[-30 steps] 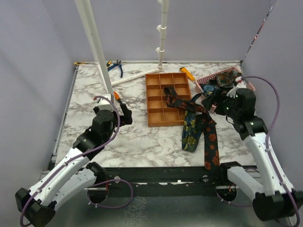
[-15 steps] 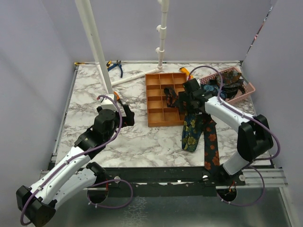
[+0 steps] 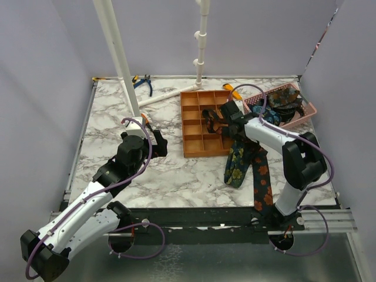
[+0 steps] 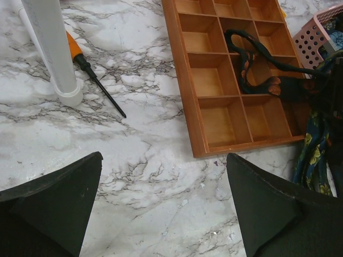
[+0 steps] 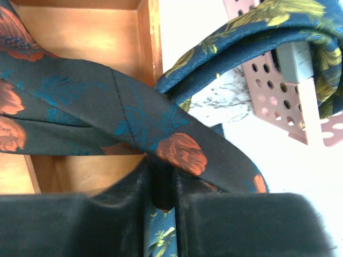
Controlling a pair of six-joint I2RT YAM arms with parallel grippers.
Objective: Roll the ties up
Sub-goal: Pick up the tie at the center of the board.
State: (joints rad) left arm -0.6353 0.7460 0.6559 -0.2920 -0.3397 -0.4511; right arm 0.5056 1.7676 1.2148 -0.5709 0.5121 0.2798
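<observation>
A dark tie with orange-red flowers (image 3: 262, 176) runs from the orange tray (image 3: 194, 126) down toward the table's front edge. Beside it lies a navy tie with yellow print (image 3: 238, 161). My right gripper (image 3: 230, 120) is at the tray's right edge, shut on the orange-red tie (image 5: 134, 128). In the right wrist view that fabric is pinched between the right gripper's (image 5: 163, 187) nearly closed fingers. The navy tie (image 5: 257, 27) arches above. The left gripper (image 3: 157, 143) hovers left of the tray; in its wrist view the left gripper (image 4: 163, 160) is open and holds nothing.
A pink basket (image 3: 294, 108) with more dark fabric stands at the back right. A white post (image 4: 53, 48) and an orange-handled screwdriver (image 4: 91, 69) stand left of the tray (image 4: 185, 80). Blue-handled pliers (image 3: 144, 84) lie at the back.
My right arm swung left from the pink basket to the tray's right edge, and its jaws closed on the orange-red tie. The left arm stayed in place, open.
</observation>
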